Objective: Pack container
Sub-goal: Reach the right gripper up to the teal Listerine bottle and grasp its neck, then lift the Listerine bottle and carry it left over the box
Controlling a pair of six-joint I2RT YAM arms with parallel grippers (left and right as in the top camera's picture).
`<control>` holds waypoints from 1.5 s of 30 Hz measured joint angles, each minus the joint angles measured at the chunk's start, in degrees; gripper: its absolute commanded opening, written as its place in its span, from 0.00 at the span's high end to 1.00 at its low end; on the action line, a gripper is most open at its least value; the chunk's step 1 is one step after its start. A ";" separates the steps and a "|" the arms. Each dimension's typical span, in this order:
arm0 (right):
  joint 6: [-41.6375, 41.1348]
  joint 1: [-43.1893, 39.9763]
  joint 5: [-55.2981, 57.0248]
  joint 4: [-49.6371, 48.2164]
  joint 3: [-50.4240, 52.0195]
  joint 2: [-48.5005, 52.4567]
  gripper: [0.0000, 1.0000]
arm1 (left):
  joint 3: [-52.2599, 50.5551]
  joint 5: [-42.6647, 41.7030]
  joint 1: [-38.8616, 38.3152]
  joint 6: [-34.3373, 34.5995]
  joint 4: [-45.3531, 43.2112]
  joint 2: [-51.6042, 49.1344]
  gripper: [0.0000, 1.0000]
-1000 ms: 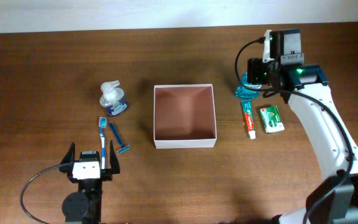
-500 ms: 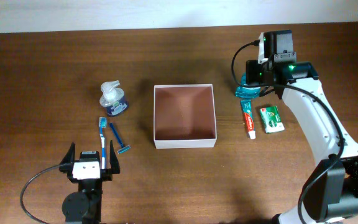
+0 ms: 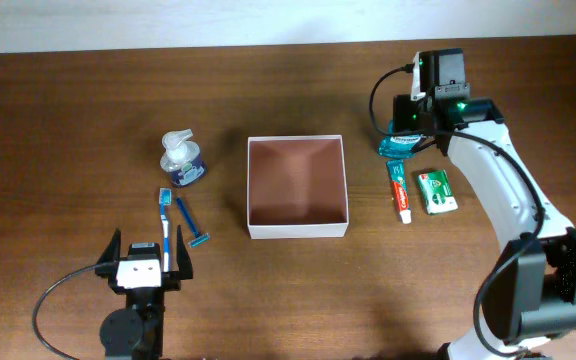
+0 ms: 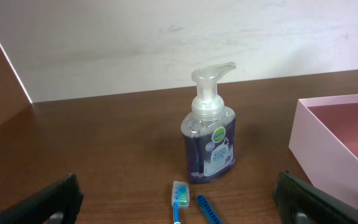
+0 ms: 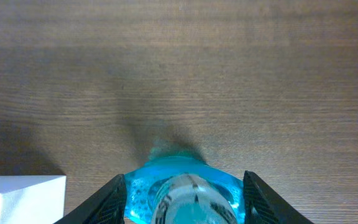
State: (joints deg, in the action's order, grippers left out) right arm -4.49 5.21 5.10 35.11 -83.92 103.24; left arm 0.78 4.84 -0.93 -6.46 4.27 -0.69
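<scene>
While left jaws gape wide, right jaws flank one teal bottle (image 5: 185,190), grip unclear

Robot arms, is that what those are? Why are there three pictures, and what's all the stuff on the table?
Yes, they are two robot arms, each ending in a two-finger gripper. The big picture looks down from above the table. The other two come from small cameras on the wrists, so you see each gripper's own fingers at the edges. In the middle sits an empty box, the container. To its left are a soap bottle, a toothbrush and a razor. To its right are toothpaste and a small green box. The left gripper is open and holds nothing. The right gripper has its fingers on both sides of a blue-green bottle. I can't tell whether it is squeezing it.
</scene>
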 measured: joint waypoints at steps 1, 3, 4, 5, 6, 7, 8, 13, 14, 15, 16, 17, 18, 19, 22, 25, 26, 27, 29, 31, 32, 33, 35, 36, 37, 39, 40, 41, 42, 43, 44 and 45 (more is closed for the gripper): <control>0.00 0.00 0.00 -0.04 0.00 0.15 0.48 | 0.00 0.00 0.00 0.00 -0.02 0.00 0.00; -0.24 0.00 -0.07 -0.33 0.02 1.36 0.53 | 0.00 0.00 0.00 0.00 0.00 0.00 0.00; -0.57 0.00 -0.07 -0.70 0.00 1.49 0.56 | 0.00 0.00 0.00 0.00 0.00 0.00 0.00; -0.87 0.00 -0.04 -0.90 0.02 1.51 0.60 | 0.00 0.00 0.00 0.00 0.00 0.00 0.01; -1.11 0.00 -0.07 -1.16 0.00 1.51 0.66 | 0.00 0.00 0.00 0.00 -0.02 0.00 0.00; -1.31 0.00 0.00 -1.44 0.00 1.51 0.70 | 0.00 0.00 0.00 0.00 0.00 0.00 0.00; -1.44 0.00 0.00 -1.60 -0.04 1.51 0.73 | 0.00 0.00 0.00 0.00 0.00 0.00 0.00; -1.75 0.00 -0.20 -1.46 -0.63 1.57 0.79 | 0.00 0.00 0.00 0.00 -0.02 0.00 0.01; -1.73 0.00 -0.20 -1.27 -0.92 1.62 0.79 | 0.00 0.00 0.00 0.00 0.00 0.00 0.00; -1.73 0.00 -0.22 -1.05 -1.14 1.62 0.79 | 0.00 0.00 0.00 0.00 0.00 0.00 0.00; -1.68 0.00 -0.20 -0.87 -1.40 1.62 0.79 | 0.00 0.00 0.00 0.00 0.00 0.00 0.00; -1.73 0.00 -0.20 -0.46 -1.77 1.62 0.79 | 0.00 0.00 0.00 0.00 0.00 0.00 0.00; -1.70 0.00 -0.20 0.02 -2.08 1.62 0.79 | 0.00 0.00 0.00 0.00 0.00 0.00 0.00; -1.73 0.00 -0.20 0.85 -2.58 1.60 0.79 | 0.00 0.00 0.00 0.00 0.00 0.00 0.00; -1.68 0.20 -0.24 5.46 -5.33 1.33 0.79 | 0.00 0.00 0.00 0.00 0.00 0.00 0.00; -1.66 1.29 -0.15 12.70 -10.23 0.02 0.79 | 0.00 0.00 0.00 0.00 0.00 0.00 0.00; -1.70 2.14 0.02 14.67 -12.11 -0.61 0.79 | 0.00 0.00 0.00 0.00 0.00 0.00 0.00; -1.66 3.37 0.02 17.00 -14.64 -1.36 0.79 | 0.00 0.00 0.00 0.00 -0.02 0.00 0.01; -1.68 5.53 0.00 19.93 -18.69 -2.21 0.79 | 0.00 0.00 0.00 0.00 0.00 0.00 0.01; -1.70 8.15 -0.02 22.84 -23.10 -2.99 0.79 | 0.00 0.00 0.00 0.00 0.00 0.00 0.00; -1.84 9.70 -0.07 24.61 -25.44 -3.34 0.79 | 0.00 0.00 0.00 0.00 0.00 0.00 0.01; -2.10 11.06 -0.07 25.92 -27.34 -3.72 0.79 | 0.00 0.00 0.00 0.00 0.00 0.00 0.00; -3.32 13.73 -0.31 27.80 -29.88 -4.63 0.80 | 0.00 0.00 0.00 0.00 0.00 0.00 0.00; -4.48 15.02 -0.42 28.46 -30.49 -5.07 0.80 | 0.00 0.00 0.00 0.00 0.00 0.00 0.00; -5.07 15.74 -0.42 28.83 -30.62 -5.27 0.81 | 0.00 0.00 0.00 0.00 -0.02 0.00 0.00; -6.73 17.16 -0.42 29.75 -30.62 -5.27 0.81 | 0.00 0.00 0.00 0.00 0.00 0.00 0.00; -7.32 17.59 -0.39 30.05 -30.60 -5.20 0.81 | 0.00 0.00 0.00 0.00 0.00 0.00 0.00; -8.07 18.21 -0.39 30.23 -30.49 -5.05 0.81 | 0.00 0.00 0.00 0.00 0.00 0.00 0.00; -8.61 18.53 -0.37 30.36 -30.45 -4.94 0.81 | 0.00 0.00 0.00 0.00 0.00 0.00 0.01; -9.57 19.39 -0.37 30.56 -30.40 -4.70 0.81 | 0.00 0.00 0.00 0.00 0.00 0.00 0.00; -10.16 20.13 -0.28 30.73 -30.40 -4.42 0.81 | 0.00 0.00 0.00 0.00 0.00 0.00 0.00; -10.62 20.98 -0.20 30.82 -30.40 -3.93 0.81 | 0.00 0.00 0.00 0.00 0.00 0.00 0.01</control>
State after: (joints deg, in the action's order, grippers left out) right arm -15.11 26.20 4.91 65.93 -114.32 99.31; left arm 0.78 4.84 -0.93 -6.46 4.27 -0.69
